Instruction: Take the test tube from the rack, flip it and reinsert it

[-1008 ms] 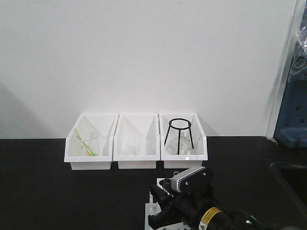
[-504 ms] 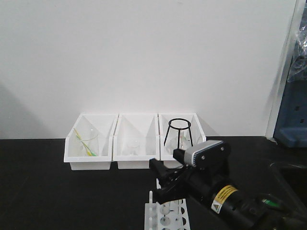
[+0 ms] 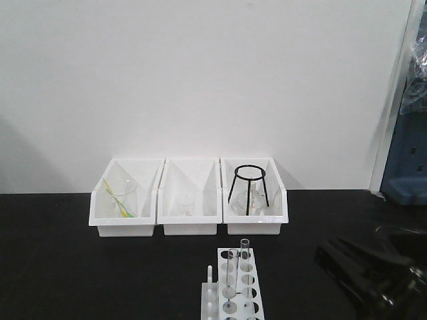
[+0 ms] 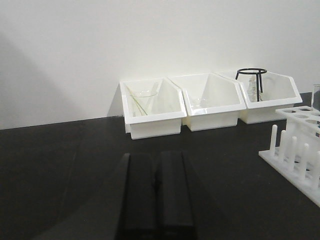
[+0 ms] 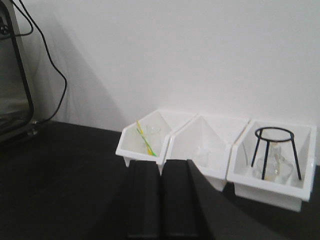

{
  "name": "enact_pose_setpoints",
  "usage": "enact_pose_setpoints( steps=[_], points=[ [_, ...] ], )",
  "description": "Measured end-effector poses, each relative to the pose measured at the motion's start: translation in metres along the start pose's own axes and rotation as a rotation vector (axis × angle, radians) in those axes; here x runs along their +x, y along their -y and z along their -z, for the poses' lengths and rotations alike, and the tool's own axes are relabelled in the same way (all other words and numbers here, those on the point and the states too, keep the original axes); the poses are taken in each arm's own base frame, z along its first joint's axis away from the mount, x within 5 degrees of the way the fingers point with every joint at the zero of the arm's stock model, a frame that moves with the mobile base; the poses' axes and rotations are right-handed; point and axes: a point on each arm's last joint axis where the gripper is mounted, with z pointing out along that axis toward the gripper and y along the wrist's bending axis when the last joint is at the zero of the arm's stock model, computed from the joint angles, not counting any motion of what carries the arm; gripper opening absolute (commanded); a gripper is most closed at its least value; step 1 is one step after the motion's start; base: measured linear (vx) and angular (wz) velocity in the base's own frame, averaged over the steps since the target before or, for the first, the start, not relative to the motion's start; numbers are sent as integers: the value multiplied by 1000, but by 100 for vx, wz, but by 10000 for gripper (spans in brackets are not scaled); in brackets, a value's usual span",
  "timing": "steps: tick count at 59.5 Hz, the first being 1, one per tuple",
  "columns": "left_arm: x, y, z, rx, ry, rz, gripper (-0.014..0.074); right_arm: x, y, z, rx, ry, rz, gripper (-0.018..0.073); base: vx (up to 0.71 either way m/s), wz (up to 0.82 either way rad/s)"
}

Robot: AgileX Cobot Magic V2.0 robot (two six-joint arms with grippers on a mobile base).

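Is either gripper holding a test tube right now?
No: both tubes stand upright in the rack, the right gripper off to the side.

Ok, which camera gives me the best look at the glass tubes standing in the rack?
The front view: two clear glass test tubes stand upright in the white plastic rack. The left wrist catches only one tube's edge at the frame border; the right wrist shows none.

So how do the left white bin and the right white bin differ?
The left white open-front plastic bin holds a tilted clear glass beaker with a yellow-green stick; the right white open-front plastic bin holds a black wire tripod stand over clear glassware. Both are alike in shape.
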Motion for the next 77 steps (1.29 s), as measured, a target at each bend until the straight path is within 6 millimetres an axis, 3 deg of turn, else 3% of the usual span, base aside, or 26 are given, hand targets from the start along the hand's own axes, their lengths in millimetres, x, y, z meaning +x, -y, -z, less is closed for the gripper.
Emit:
enact_pose_setpoints(
  steps=[13, 30, 37, 46, 54, 77],
  points=[
    [0, 0, 0, 0, 0, 0, -6, 33, 1, 41, 17, -50, 1, -11, 0, 0],
    [0, 0, 0, 0, 0, 0, -6, 73, 3, 57, 24, -146, -5, -11, 0, 0],
    [0, 0, 0, 0, 0, 0, -6, 91, 6, 73, 52, -148, -9, -11, 0, 0],
    [0, 0, 0, 0, 0, 0, -6, 101, 20, 104, 245, -17, -100, -11, 0, 0],
    [0, 0, 0, 0, 0, 0, -6, 98, 28, 123, 411, 92, -71, -11, 0, 0],
    [0, 0, 0, 0, 0, 0, -6, 104, 28, 134, 490, 65, -26, -11, 0, 0]
  ],
)
